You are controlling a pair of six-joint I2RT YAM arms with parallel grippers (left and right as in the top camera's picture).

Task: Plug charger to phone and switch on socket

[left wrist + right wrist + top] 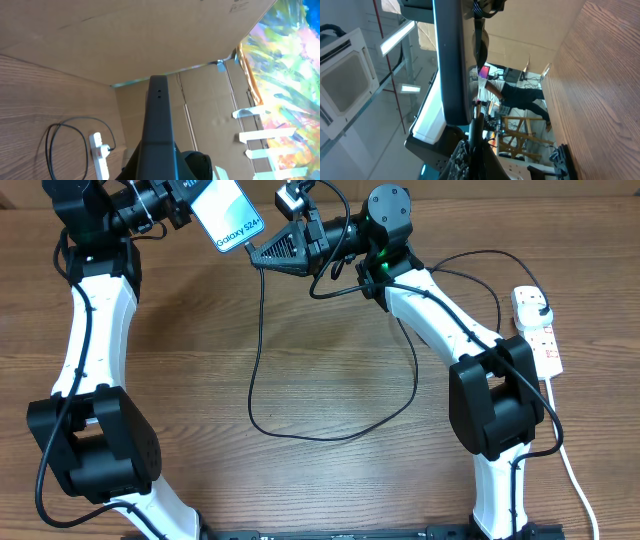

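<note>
we're at plug-in: left tool (pixel 185 212) clamps the phone (pixel 228 215), right tool (pixel 262 253) clamps the charger (pixel 256 340); next we must seat it squarely.

Lit phone (pixel 228 215) aloft, charger (pixel 256 340) looping below, socket (pixel 540 332) lying rightward.

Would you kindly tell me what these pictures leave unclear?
Whether the thin black charger cable is seated in the slim cyan-screened phone: overhead, the right gripper covers the port; right wrist, port not visible.
Switch position on the white power strip: too small overhead and in left wrist.
</note>
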